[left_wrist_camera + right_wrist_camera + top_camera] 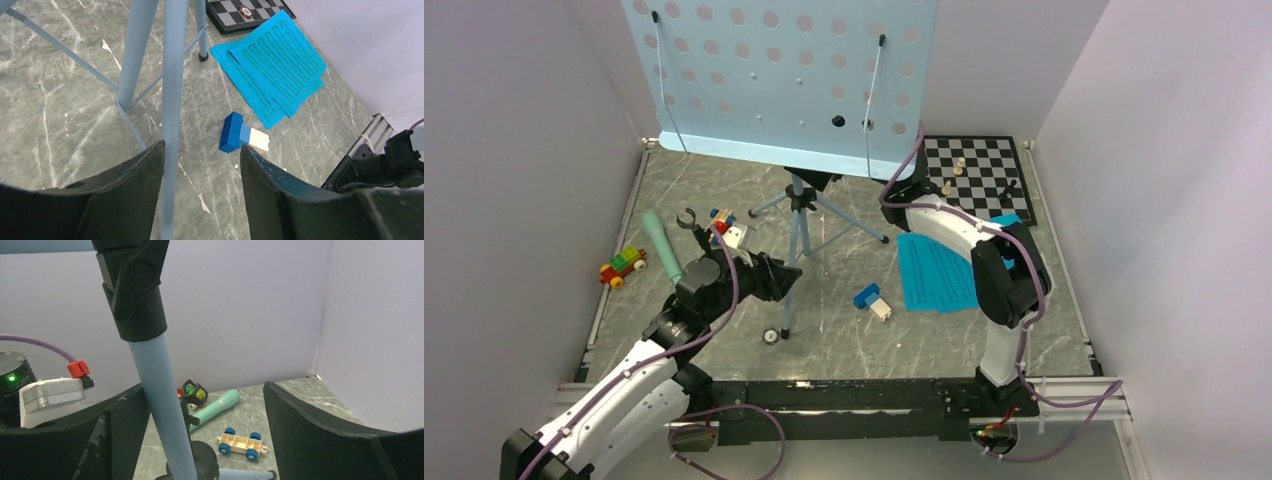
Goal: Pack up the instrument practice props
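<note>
The pale-blue music stand (pixel 798 232) stands mid-table, and its perforated desk (pixel 784 75) fills the top of the overhead view. My left gripper (pixel 782 276) is open, with the stand's front leg (pixel 172 100) between its fingers, close to the left one. My right gripper (pixel 205 390) is open around the stand's upright pole (pixel 160 410); the desk partly hides it from above (pixel 904 190). Two cyan sheet-music pages (pixel 934 270) lie overlapped on the floor at the right. The mint-green microphone (pixel 662 245) lies at the left. The black mic stand (pixel 688 219) stands beside it.
A chessboard (pixel 979 175) with pieces sits at the back right. A blue-white block (pixel 873 299) lies between the tripod and the pages. A toy car and a wheeled base (pixel 241 442) lie near the microphone. White walls enclose three sides.
</note>
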